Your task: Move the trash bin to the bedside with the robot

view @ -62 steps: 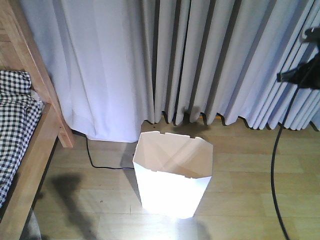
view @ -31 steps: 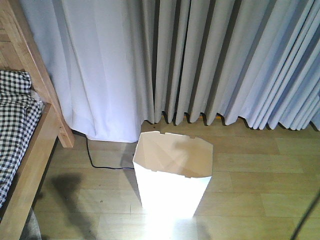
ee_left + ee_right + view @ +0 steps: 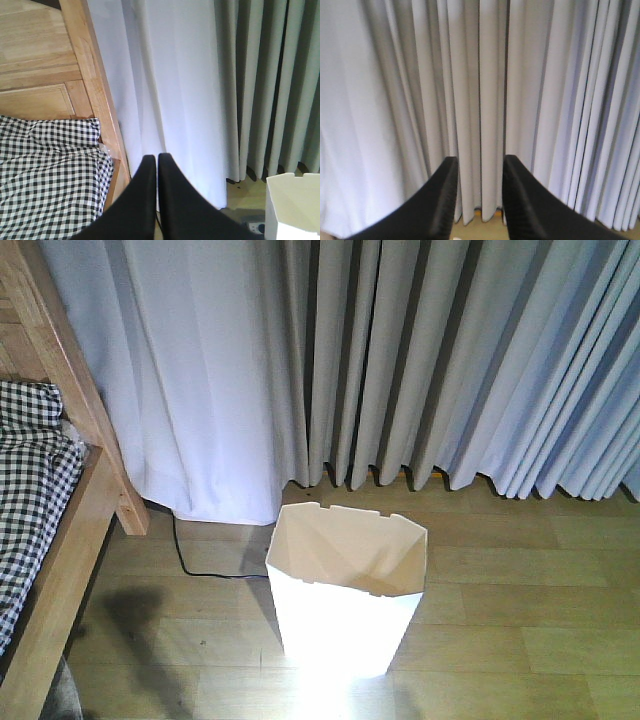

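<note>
Pale grey curtains [image 3: 400, 360] fill the back of the front view from edge to edge, hanging in long folds down to a light wood-plank floor [image 3: 500, 590]. At the left edge stands the bed [image 3: 60, 540], its light-brown wooden frame rising as a slanted post and running forward as a side rail, with a black-and-white checked cover [image 3: 30, 500] lying inside the frame. The bin [image 3: 345, 585] stands upright on the floor near the middle of that view, just in front of the curtain hem and well apart from the bed, with bare floor between them; its angular rim is notched, its inside is cream, its walls taper to a narrower base, and its lower front is washed out by glare. A thin black cable [image 3: 200, 565] runs along the floor from under the curtain toward the bin's left side. No arm shows in the front view. The left wrist view looks over the checked cover and the bed post toward the curtains, with a corner of the bin at lower right; the left gripper [image 3: 151, 159] has its two black fingers pressed together at the tips, holding nothing. The right wrist view faces only curtains and a strip of floor; the right gripper [image 3: 480, 165] has its fingers spread apart with nothing between them.
</note>
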